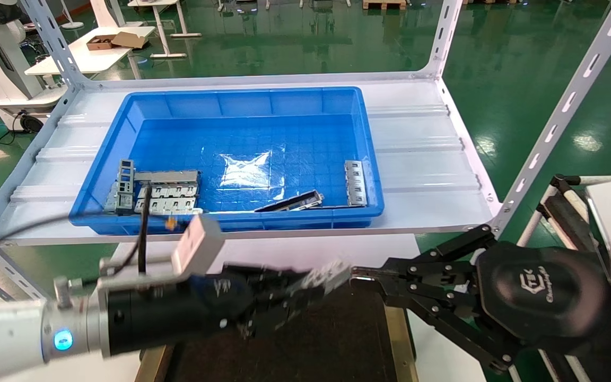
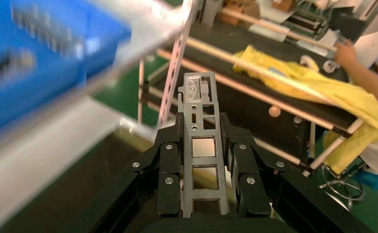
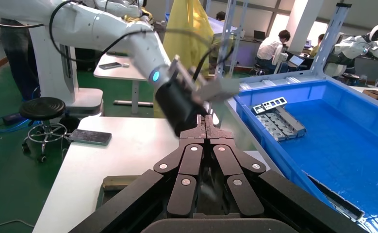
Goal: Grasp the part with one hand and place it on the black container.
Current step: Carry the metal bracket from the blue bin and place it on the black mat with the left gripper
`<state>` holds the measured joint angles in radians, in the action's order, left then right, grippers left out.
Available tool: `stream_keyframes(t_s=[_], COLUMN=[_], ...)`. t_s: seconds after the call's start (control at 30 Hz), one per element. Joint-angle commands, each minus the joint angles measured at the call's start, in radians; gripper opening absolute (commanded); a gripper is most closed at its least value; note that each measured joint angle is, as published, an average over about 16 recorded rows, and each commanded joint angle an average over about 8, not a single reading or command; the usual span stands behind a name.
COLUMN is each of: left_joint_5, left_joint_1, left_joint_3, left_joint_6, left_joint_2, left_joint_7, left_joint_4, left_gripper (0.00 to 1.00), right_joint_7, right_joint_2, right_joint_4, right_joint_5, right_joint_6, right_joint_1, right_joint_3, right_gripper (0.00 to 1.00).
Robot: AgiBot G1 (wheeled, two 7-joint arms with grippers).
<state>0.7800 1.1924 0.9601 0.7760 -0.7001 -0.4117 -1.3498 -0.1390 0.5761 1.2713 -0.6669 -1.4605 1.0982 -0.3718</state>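
Note:
The part [image 1: 328, 279], a narrow silver channel bar with rectangular cut-outs, is held in the air between the fingers of my left gripper [image 1: 290, 297], which is shut on it. In the left wrist view the part [image 2: 201, 150] runs straight out past the left gripper [image 2: 201, 124]. My right gripper [image 1: 357, 276] faces it from the right, shut, with its tips right at the part's free end. The right wrist view shows the right gripper [image 3: 206, 125] closed tip to tip. The black container [image 1: 337, 345] lies directly below both grippers, with a brass strip along its side.
A blue bin [image 1: 242, 96] stands on the white shelf [image 1: 422, 159] behind, holding grey slotted plates [image 1: 165, 191], a dark slim bar [image 1: 290, 201] and another silver piece [image 1: 356, 183]. Slotted shelf uprights [image 1: 560, 114] rise at the right and left.

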Motion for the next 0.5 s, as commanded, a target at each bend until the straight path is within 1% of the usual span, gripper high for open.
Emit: stream_keyframes(t_s=[0.03,0.17,0.27,0.5], left_joint_5=[-0.001,0.015,0.036,0.102], left_joint_1=[-0.033,-0.108,-0.154,-0.214], left_joint_3=[0.010,0.055,0.098,0.192], left_joint_6=[-0.007,-0.114,-0.226,-0.541], left_joint_2=[0.010,-0.006,-0.036,-0.150], left_joint_7=[0.000,-0.061,-0.124,-0.231], left_joint_4=[-0.001,0.003,0.007,0.037], left_gripper=[0.00,0.00,0.00,0.00], right_joint_7=[0.000,0.000,0.000,0.000], right_joint_2=[0.000,0.000,0.000,0.000], right_joint_4=[0.000,0.000,0.000,0.000], right_joint_5=[0.000,0.000,0.000,0.000], right_joint_6=[0.000,0.000,0.000,0.000], right_joint_1=[0.000,0.000,0.000,0.000], right_joint_3=[0.000,0.000,0.000,0.000], right_gripper=[0.00,0.00,0.00,0.00])
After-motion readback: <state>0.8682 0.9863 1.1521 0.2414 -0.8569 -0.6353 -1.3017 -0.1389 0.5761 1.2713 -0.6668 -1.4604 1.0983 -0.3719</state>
